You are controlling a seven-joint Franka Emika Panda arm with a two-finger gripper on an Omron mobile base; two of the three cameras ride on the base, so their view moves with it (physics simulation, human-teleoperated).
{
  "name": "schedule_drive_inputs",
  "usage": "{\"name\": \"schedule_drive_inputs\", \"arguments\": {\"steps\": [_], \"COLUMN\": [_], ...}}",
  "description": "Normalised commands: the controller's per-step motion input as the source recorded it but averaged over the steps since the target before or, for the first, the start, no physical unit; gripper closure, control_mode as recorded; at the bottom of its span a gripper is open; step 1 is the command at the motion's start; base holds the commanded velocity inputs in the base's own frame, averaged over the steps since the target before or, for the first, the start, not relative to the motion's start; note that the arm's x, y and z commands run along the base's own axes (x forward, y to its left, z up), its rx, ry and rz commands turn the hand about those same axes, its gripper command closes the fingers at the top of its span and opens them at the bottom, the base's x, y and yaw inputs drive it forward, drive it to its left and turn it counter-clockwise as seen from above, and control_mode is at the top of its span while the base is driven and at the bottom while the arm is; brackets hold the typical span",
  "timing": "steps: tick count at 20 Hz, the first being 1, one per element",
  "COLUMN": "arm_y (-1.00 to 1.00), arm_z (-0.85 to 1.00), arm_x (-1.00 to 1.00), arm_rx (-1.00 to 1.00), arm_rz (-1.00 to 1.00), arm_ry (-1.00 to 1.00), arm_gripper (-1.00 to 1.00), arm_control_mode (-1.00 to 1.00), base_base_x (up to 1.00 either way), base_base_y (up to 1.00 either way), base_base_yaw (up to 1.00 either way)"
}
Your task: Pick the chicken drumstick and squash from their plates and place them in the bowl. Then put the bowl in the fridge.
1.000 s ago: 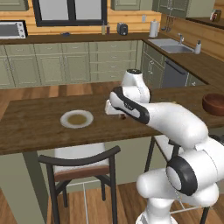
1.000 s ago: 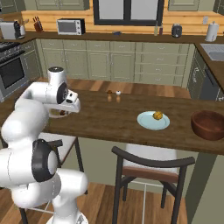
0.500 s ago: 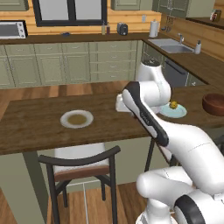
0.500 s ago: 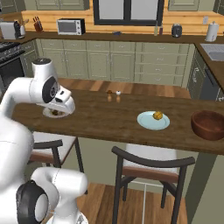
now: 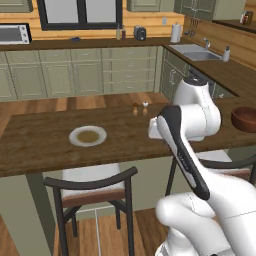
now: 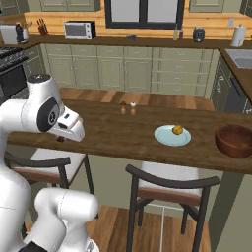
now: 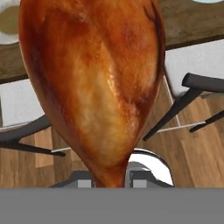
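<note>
Gripper (image 7: 111, 179) clamped on the chicken drumstick (image 7: 94, 83), narrow bone end pinched between the two dark fingertips (image 7: 83, 179), thick end pointing away from the hand; glossy orange-brown skin with darker mottled patches, held up off the counter (image 6: 128, 135). Below it in the hand view: dark curved chair back (image 7: 199, 85) with grey seat and wood floor. In the base views the white arm (image 5: 187, 120) hangs over the counter's near edge. Counter is dark wood plank, long and narrow. Whitish-grey plate (image 5: 87, 135) sits bare with a brownish smear in the middle, left of the arm. Pale blue plate (image 6: 172, 135) carries the squash (image 6: 177, 130), small yellow-orange lump, near its far rim. Bowl (image 6: 235, 140) well to the right of that plate, deep, thick-walled, glossy reddish-brown wood. Two small shakers (image 6: 128, 107) stand near the counter's far edge. Two dark-framed chairs (image 6: 167, 189) tucked under the near side. Green cabinets behind, microwave (image 6: 79, 30) on the back worktop
</note>
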Motion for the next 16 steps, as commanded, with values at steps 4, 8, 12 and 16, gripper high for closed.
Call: {"name": "schedule_drive_inputs", "arguments": {"steps": [4,8,12,16], "arm_y": [-0.09,-0.17,-0.59,-0.53], "arm_z": [0.05,0.22,0.22,0.15], "arm_x": [-0.25,-0.07,-0.42,-0.62], "arm_rx": [-0.06,-0.03,0.0,0.0], "arm_rz": [0.0,0.0,0.0,0.0], "arm_ry": [0.01,0.04,0.0,0.0], "arm_gripper": [1.0,1.0,1.0,1.0], "arm_control_mode": [-1.0,-1.0,-1.0,-1.0], "base_base_x": [0.0,0.0,0.0,0.0], "base_base_y": [0.0,0.0,0.0,0.0], "base_base_yaw": [0.0,0.0,0.0,0.0]}}
